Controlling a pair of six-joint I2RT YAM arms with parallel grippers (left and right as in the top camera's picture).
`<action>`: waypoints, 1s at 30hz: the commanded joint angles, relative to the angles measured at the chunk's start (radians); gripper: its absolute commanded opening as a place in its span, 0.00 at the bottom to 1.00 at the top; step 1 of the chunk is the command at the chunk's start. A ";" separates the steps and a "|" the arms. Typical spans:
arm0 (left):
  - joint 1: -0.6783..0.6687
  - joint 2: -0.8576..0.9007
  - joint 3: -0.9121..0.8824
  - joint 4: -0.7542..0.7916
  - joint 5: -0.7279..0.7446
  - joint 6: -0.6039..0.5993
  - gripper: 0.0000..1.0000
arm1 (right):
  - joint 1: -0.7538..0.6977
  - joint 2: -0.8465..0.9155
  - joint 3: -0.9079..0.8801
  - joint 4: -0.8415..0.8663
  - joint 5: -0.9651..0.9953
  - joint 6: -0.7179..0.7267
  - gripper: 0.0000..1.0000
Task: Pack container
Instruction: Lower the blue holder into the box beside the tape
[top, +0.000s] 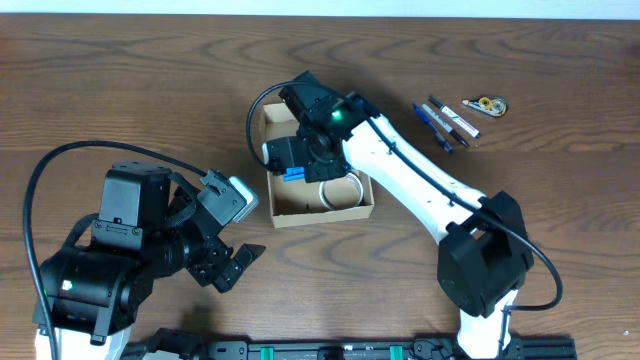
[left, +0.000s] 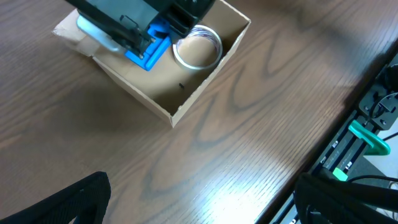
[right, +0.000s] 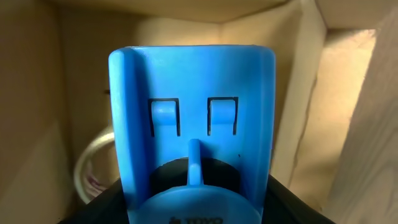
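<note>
The container (top: 322, 217) is an open tan cardboard box in the middle of the table. It also shows in the left wrist view (left: 205, 81) and the right wrist view (right: 311, 124). My right gripper (top: 296, 163) reaches down into it, shut on a blue plastic piece (top: 293, 174). The right wrist view shows the blue piece (right: 193, 124) between the dark jaws (right: 199, 213), and it also shows in the left wrist view (left: 151, 51). A white ring (top: 340, 192) lies inside the box. My left gripper (top: 232, 268) is open and empty, over bare table left and front of the box (left: 205, 205).
Several pens (top: 445, 125) and a small yellow-and-white item (top: 486, 104) lie on the table at the far right. The table's front edge, with a black rail and green parts (left: 367, 140), is close to my left gripper.
</note>
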 joint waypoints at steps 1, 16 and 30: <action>0.006 -0.002 0.027 -0.002 0.015 0.017 0.95 | -0.010 0.048 -0.006 0.014 0.015 -0.026 0.38; 0.006 -0.002 0.027 -0.002 0.015 0.017 0.95 | 0.001 0.087 -0.006 0.064 0.015 -0.017 0.41; 0.006 -0.002 0.027 -0.002 0.015 0.017 0.95 | 0.007 0.087 -0.006 0.078 0.015 0.005 0.65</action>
